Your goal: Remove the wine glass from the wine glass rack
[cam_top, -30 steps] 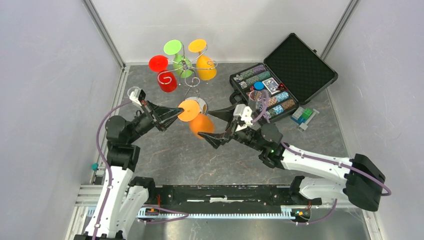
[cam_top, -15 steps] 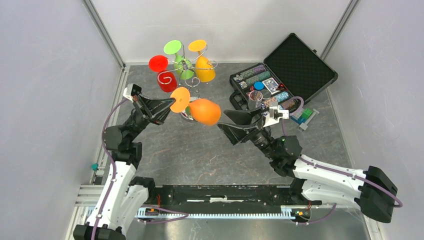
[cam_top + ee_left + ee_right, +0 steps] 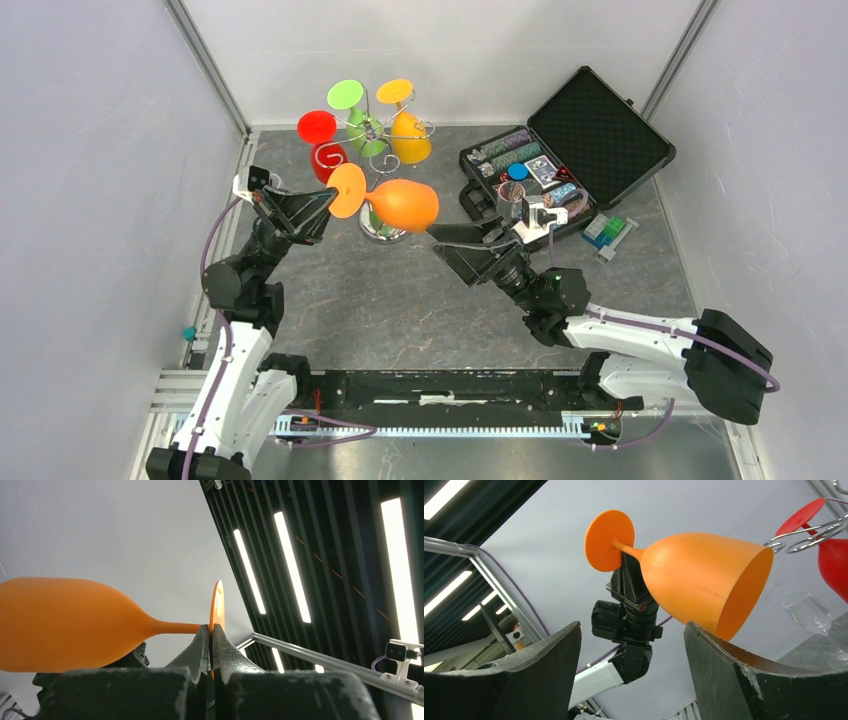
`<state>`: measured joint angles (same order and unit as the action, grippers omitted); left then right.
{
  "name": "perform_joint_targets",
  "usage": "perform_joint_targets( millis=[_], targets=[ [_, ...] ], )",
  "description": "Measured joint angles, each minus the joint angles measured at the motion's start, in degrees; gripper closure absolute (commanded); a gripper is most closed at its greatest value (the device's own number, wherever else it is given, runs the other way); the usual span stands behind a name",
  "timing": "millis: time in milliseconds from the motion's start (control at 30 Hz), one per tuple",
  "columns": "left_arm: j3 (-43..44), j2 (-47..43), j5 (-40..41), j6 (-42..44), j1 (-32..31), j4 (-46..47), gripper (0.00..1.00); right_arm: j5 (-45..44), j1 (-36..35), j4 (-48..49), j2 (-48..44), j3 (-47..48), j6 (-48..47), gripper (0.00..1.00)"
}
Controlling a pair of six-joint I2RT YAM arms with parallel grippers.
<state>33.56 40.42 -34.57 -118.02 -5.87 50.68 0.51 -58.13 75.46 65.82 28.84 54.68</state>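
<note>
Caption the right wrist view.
Open right gripper frames the left gripper holding an orange wine glass sideways by its foot.

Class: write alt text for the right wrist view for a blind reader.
An orange plastic wine glass is held sideways, its round foot pinched by the left claw. The right claw stands open below; a red wine glass hangs on the chrome wire rack.

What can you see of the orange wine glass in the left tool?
The orange wine glass is opaque and plastic-looking, with a faint seam down its bowl. It lies sideways in the air, its round foot to the left and its open mouth to the right. The left tool pinches the foot; nothing else visibly touches it.
</note>
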Motion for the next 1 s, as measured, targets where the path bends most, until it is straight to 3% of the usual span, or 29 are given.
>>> perform_joint_targets(
  millis=[233,467,700,867,1000],
  targets=[
    [0.02,-0.31,1.16,-0.26,0.00,0.50,0.98,-1.16,0.00,1.05,-0.94,0.17,-1.62,0.10],
    [0.66,-0.31,1.51,-0.39,0.00,0.33,0.98,-7.26,0.00,-0.85,-5.95,-1.36,-6.62,0.10],
    [0.68,-0.31,1.49,-0.42,0.00,-0.02,0.98,-6.03,0.00,-0.96,-1.42,0.02,-7.56,0.12],
    [0.68,-0.33,1.55,-0.46,0.00,0.00,0.98,-1.81,0.02,1.29,2.64,3.23,-7.41,0.27],
    [0.68,-0.48,1.99,-0.61,0.00,0.28,0.98,1.99,0.28,5.55,5.38,5.07,-6.21,0.47]
  ],
)
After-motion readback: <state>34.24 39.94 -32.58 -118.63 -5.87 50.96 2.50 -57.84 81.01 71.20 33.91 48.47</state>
